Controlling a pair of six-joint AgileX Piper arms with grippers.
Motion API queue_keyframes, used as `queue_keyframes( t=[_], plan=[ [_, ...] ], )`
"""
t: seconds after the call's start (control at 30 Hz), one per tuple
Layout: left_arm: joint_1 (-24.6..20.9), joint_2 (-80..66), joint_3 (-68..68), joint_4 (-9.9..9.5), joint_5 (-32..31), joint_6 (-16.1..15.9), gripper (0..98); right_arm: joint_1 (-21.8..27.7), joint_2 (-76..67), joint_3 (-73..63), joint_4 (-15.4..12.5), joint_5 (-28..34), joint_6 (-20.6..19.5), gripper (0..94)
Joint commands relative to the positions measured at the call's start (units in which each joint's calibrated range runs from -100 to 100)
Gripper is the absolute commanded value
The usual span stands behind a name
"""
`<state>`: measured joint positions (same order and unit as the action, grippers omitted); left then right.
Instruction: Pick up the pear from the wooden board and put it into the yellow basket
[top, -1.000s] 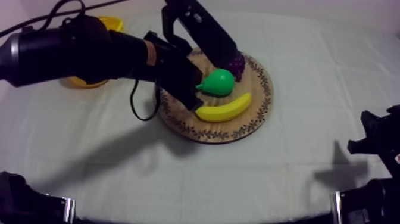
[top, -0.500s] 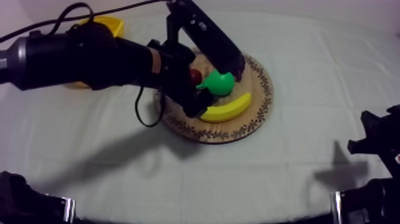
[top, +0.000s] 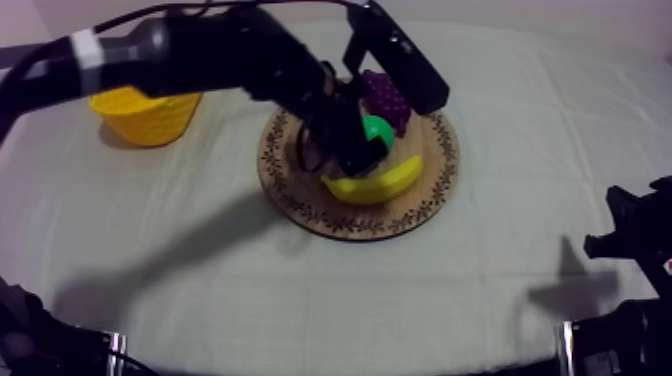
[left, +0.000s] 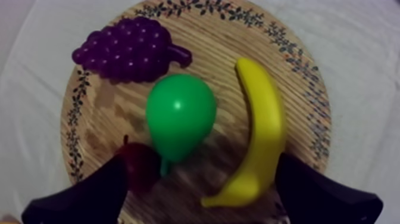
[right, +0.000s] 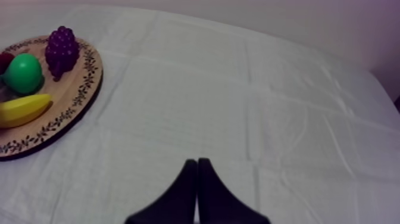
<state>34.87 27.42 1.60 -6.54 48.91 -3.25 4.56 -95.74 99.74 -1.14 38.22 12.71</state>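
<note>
The left gripper (left: 202, 177) spreads wide, empty, over the pear (left: 180, 114) at the middle of the board (left: 297, 89). From above, its arm (top: 200, 50) half-covers the pear. The right gripper (right: 197, 170) is pressed together, empty.

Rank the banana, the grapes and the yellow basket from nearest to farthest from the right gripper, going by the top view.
From the right gripper, low at the right side:
1. Banana, on the near side of the board.
2. Grapes, on the board's far side.
3. Yellow basket, far across at the left.
</note>
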Motion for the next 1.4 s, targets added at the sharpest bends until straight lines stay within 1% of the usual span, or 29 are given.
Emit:
queue_keyframes(
  t=[0.0,0.2,0.37,0.57,0.77,0.87,0.93,1.13,1.27,1.37],
  plan=[
    [-0.3,6.3,-10.2,0.2,5.6,-0.5,89.2,0.0,0.0,0.0,0.0,0.0,0.0,0.3],
    [-1.2,15.5,-23.7,0.71,15.2,-1.3,88.5,0.0,0.0,0.0,0.0,0.0,0.0,0.3],
    [-1.3,22.1,-33.8,0.59,22.7,-1.1,85.7,0.0,0.0,0.0,0.0,0.0,0.0,0.3],
    [-1.3,27.5,-42.5,0.37,30.1,0.3,74.9,0.0,0.0,0.0,0.0,0.0,0.0,0.3],
    [-2.1,30.8,-46.7,0.24,34.1,2.6,61.8,0.0,0.0,0.0,0.0,0.0,0.0,0.3],
    [-2.7,31.4,-47.2,0.15,35.3,3.7,57.7,0.0,0.0,0.0,0.0,0.0,0.0,0.3],
    [-2.9,31.1,-46.7,-0.53,36.0,4.5,56.0,0.0,0.0,0.0,0.0,0.0,0.0,0.3],
    [-3.2,23.8,-43.1,-4.82,38.7,6.3,54.9,0.0,0.0,0.0,0.0,0.0,0.0,0.3],
    [-4.8,15.6,-42.8,-7.5,41.8,6.6,55.3,0.0,0.0,0.0,0.0,0.0,0.0,0.3],
    [-7.0,9.3,-42.7,-9.07,43.6,6.4,55.8,0.0,0.0,0.0,0.0,0.0,0.0,0.3]
  ],
)
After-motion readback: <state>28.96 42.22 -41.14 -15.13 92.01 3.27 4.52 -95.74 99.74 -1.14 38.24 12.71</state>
